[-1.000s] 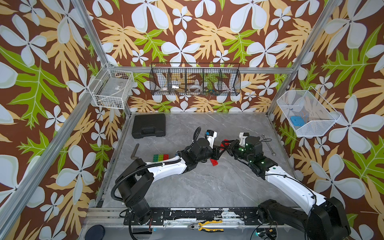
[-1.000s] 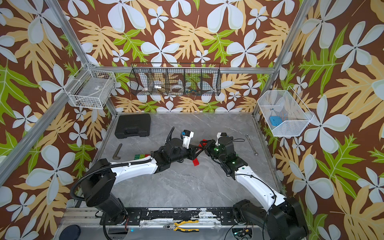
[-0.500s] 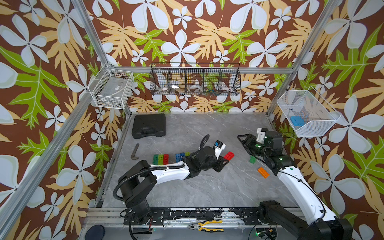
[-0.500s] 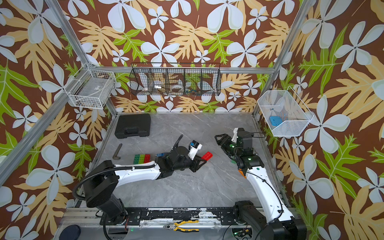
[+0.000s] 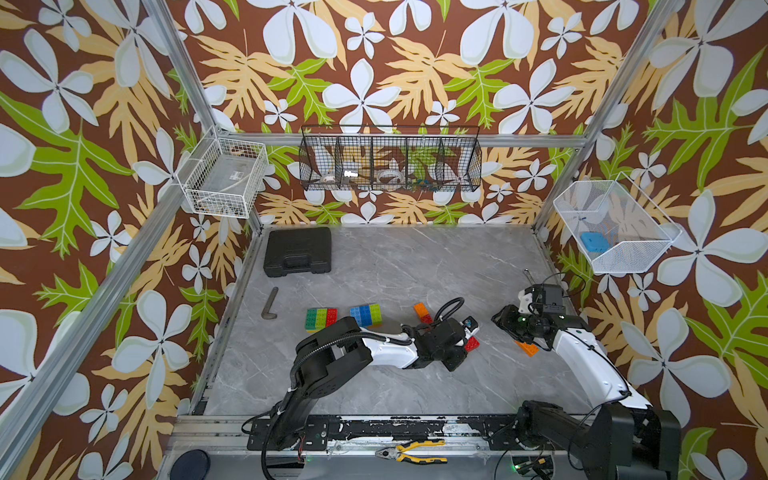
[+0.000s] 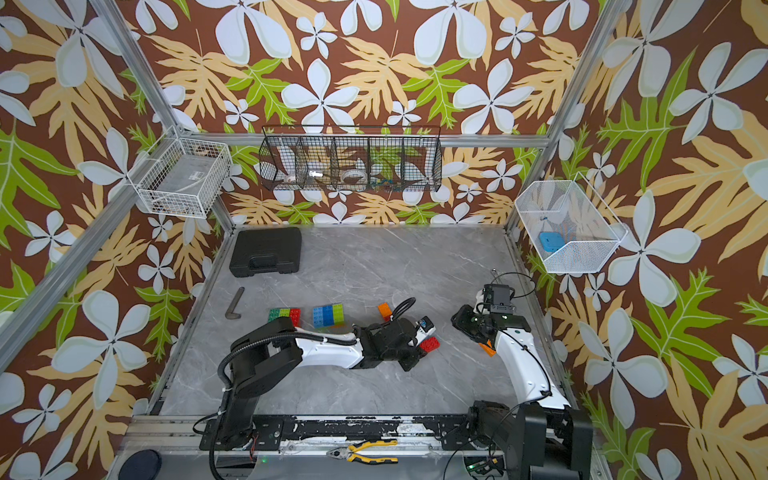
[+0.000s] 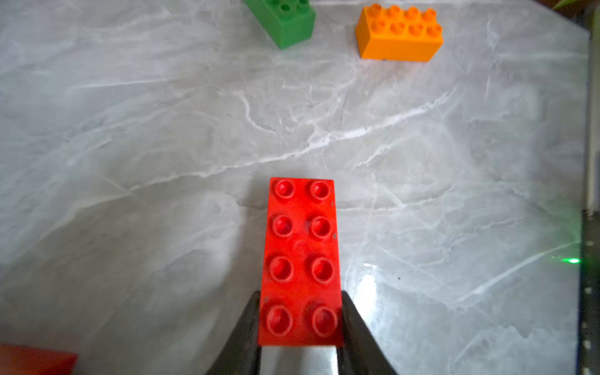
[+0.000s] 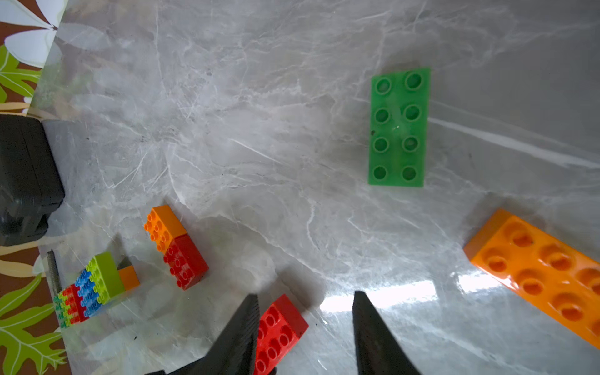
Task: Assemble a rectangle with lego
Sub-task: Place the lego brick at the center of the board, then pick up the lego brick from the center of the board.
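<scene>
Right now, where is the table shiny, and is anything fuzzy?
In the right wrist view, white glare streaks the table beside the orange brick; in the left wrist view, a smaller glare sits by the red brick, and a red blob at the edge is blurry.

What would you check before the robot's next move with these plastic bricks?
1. Left gripper shut on the red eight-stud plastic brick: ok.
2. Red brick straight between the jaws: ok.
3. Red brick lifted off the grey marble table: cannot tell.
4. Right gripper open, empty: ok.
5. Green eight-stud plastic brick lying apart, studs up: ok.
6. Rectangle complete: not ok; the green-yellow-red brick block and the blue-lime brick block sit apart.
</scene>
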### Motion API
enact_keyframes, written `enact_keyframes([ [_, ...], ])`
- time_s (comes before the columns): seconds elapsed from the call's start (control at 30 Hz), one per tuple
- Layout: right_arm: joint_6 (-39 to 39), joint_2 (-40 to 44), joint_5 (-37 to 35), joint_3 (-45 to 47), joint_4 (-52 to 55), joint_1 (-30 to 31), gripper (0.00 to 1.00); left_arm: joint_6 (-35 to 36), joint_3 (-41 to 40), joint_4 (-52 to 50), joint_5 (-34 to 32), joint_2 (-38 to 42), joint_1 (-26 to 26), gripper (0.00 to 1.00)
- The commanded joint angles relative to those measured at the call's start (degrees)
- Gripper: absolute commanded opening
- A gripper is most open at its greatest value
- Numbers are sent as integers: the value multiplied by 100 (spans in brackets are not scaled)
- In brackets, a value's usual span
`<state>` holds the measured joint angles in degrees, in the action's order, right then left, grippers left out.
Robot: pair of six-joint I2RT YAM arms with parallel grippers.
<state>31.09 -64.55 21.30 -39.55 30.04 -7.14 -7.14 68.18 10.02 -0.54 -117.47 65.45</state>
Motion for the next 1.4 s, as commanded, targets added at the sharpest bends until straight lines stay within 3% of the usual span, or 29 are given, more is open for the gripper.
enact_keyframes([
  [0.0,-121,29,102,-18,-67,1,45,233,11,-143,-203,-96,3,22],
  [0.2,-105,4,199,41,-182,0,45,335,159,-350,-332,-7,3,54],
  [0.3,-105,-1,225,115,-235,0,44,388,318,-458,-290,2,3,58],
  [0.47,-97,22,239,167,-297,2,44,516,758,-732,-207,-320,3,56],
  [0.67,-169,21,181,169,-257,1,44,641,1040,-1002,-63,-514,-2,47],
  [0.97,-155,-37,235,266,-359,0,44,714,1162,-1081,-59,-435,-5,48],
  [1.37,-170,-66,252,264,-364,0,44,775,1266,-1143,105,-510,-19,20],
])
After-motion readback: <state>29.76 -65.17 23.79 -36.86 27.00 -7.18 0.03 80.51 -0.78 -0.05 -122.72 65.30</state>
